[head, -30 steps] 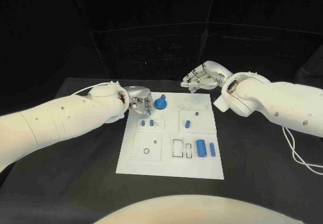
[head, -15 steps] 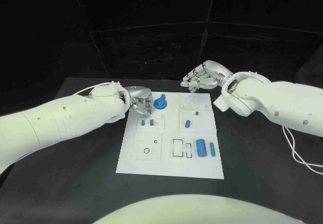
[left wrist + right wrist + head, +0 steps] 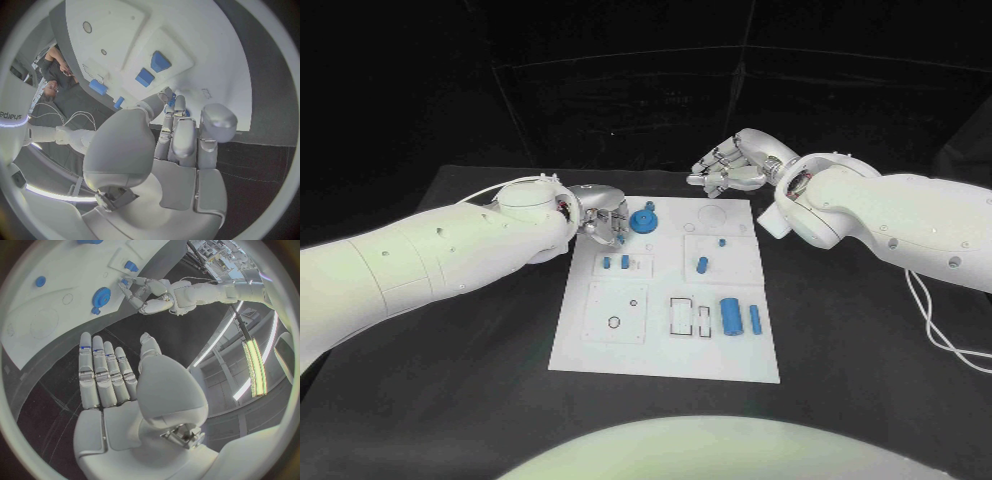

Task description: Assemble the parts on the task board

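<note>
The white task board (image 3: 664, 345) lies mid-table. A blue gear (image 3: 643, 220) stands at its far left corner. My left hand (image 3: 599, 222) is just left of the gear, its fingers and thumb drawn together on a small blue part (image 3: 170, 101) at the fingertips. The right wrist view also shows that hand (image 3: 149, 294) beside the gear (image 3: 101, 294). My right hand (image 3: 730, 166) hovers past the board's far edge with its fingers (image 3: 103, 372) straight and nothing in them. Blue pegs (image 3: 616, 263) and a blue cylinder (image 3: 731, 317) sit further down the board.
More blue pieces stand in the board's right half, a short one (image 3: 702, 266) and a thin one (image 3: 756, 319). An open rectangular slot (image 3: 681, 316) lies left of them. A white cable (image 3: 937, 335) trails over the black table (image 3: 459, 390) at the right.
</note>
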`<act>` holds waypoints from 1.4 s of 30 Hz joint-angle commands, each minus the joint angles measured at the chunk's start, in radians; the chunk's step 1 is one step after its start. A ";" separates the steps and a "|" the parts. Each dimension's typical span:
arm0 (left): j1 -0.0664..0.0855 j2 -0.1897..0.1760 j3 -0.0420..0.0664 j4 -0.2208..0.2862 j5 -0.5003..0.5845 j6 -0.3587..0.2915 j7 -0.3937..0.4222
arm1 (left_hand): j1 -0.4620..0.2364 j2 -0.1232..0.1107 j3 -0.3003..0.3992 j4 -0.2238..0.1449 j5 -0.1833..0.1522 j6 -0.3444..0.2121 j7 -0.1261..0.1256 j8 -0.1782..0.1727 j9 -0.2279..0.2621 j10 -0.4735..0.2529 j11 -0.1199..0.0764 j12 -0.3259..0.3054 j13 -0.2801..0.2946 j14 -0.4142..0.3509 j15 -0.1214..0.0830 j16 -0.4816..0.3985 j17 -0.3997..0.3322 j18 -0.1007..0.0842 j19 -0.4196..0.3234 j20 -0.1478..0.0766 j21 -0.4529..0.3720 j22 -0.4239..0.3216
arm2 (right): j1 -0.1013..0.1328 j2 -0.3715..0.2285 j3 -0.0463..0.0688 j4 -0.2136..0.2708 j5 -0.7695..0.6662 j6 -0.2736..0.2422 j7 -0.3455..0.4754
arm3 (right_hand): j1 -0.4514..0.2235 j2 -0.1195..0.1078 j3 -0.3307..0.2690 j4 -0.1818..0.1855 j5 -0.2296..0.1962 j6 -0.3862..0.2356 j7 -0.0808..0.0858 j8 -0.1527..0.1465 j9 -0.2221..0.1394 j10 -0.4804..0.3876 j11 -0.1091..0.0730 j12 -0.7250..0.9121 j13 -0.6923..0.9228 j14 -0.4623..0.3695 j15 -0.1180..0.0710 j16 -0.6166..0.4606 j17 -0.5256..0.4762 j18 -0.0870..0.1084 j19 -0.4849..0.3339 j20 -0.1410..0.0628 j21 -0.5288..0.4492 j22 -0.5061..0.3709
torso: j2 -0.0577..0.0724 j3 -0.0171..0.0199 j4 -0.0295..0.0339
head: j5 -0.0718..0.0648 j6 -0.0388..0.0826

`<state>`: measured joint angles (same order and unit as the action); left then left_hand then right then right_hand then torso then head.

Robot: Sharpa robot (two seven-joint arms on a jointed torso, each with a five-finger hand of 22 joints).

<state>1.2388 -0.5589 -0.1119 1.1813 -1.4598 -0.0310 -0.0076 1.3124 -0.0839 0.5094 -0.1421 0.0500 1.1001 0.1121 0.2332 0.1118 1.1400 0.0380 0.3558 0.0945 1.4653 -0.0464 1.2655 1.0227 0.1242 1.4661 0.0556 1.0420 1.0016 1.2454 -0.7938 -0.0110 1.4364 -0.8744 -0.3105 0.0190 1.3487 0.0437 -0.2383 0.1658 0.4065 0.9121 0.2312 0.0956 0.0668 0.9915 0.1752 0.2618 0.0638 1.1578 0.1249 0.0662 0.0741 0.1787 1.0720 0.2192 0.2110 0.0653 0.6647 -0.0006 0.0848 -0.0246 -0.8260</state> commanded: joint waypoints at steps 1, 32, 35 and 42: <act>-0.006 0.003 -0.006 0.002 0.001 0.040 -0.010 | -0.009 0.004 0.001 0.007 0.001 -0.006 0.001 -0.003 0.000 -0.001 0.006 -0.006 -0.001 0.019 0.006 0.003 -0.001 -0.012 -0.006 -0.001 0.005 0.002 | 0.002 0.000 0.001 0.002 0.002 0.004 0.005 | 0.001 0.008 0.005 0.000 0.003 -0.003 0.004 -0.003 0.000 -0.007 -0.001 -0.004 -0.001 -0.005 -0.002 -0.001 -0.001 0.005 0.000 0.006 -0.004 0.000 | 0.001 -0.0003 -0.0004 | 0.000 0.000; -0.007 0.000 -0.008 0.005 0.001 0.032 -0.023 | -0.039 -0.026 -0.005 0.016 0.001 -0.097 0.027 -0.075 -0.027 -0.070 0.037 -0.082 -0.025 0.011 0.030 -0.003 -0.031 -0.009 -0.025 0.016 -0.018 -0.015 | 0.002 0.002 0.001 -0.001 0.002 0.003 0.006 | 0.001 0.009 0.006 0.001 0.002 -0.003 0.005 -0.004 0.000 -0.008 -0.001 -0.005 -0.001 -0.006 -0.002 -0.001 -0.004 0.005 0.001 0.006 -0.007 0.001 | 0.000 -0.0007 -0.0001 | -0.001 -0.005; -0.007 -0.001 -0.008 0.005 0.001 0.031 -0.024 | -0.045 -0.039 -0.010 0.016 0.001 -0.114 0.030 -0.088 -0.033 -0.090 0.043 -0.099 -0.030 0.007 0.035 -0.008 -0.043 -0.006 -0.033 0.021 -0.036 -0.031 | 0.002 0.002 0.001 -0.001 0.002 0.003 0.005 | 0.001 0.009 0.006 0.001 0.002 -0.003 0.005 -0.004 0.000 -0.008 -0.001 -0.005 -0.001 -0.006 -0.002 -0.001 -0.004 0.005 0.001 0.006 -0.007 0.001 | 0.000 -0.0008 0.0002 | -0.001 -0.005; -0.007 -0.005 -0.008 0.007 0.001 0.026 -0.024 | -0.046 -0.045 -0.014 0.016 0.001 -0.119 0.031 -0.094 -0.035 -0.098 0.045 -0.107 -0.030 0.006 0.037 -0.010 -0.048 -0.004 -0.036 0.024 -0.043 -0.037 | 0.002 0.001 0.001 -0.001 0.002 0.003 0.005 | 0.001 0.009 0.006 0.001 0.002 -0.003 0.005 -0.004 0.000 -0.008 -0.001 -0.005 -0.001 -0.006 -0.002 -0.001 -0.004 0.005 0.001 0.006 -0.007 0.001 | -0.001 -0.0006 -0.0001 | -0.001 -0.004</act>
<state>1.2319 -0.5620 -0.1184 1.1882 -1.4589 -0.0174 -0.0185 1.2663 -0.1147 0.5008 -0.1282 0.0501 0.9894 0.1444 0.1432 0.0780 1.0502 0.0840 0.2543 0.0626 1.4673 -0.0158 1.2602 0.9751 0.1243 1.4366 0.0779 1.0030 0.9655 1.2454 -0.7932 -0.0110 1.4346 -0.8744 -0.3104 0.0189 1.3487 0.0437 -0.2383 0.1659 0.4065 0.9121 0.2312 0.0956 0.0668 0.9915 0.1752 0.2618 0.0638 1.1578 0.1249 0.0662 0.0713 0.1787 1.0720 0.2192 0.2071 0.0653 0.6644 -0.0011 0.0845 -0.0260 -0.8309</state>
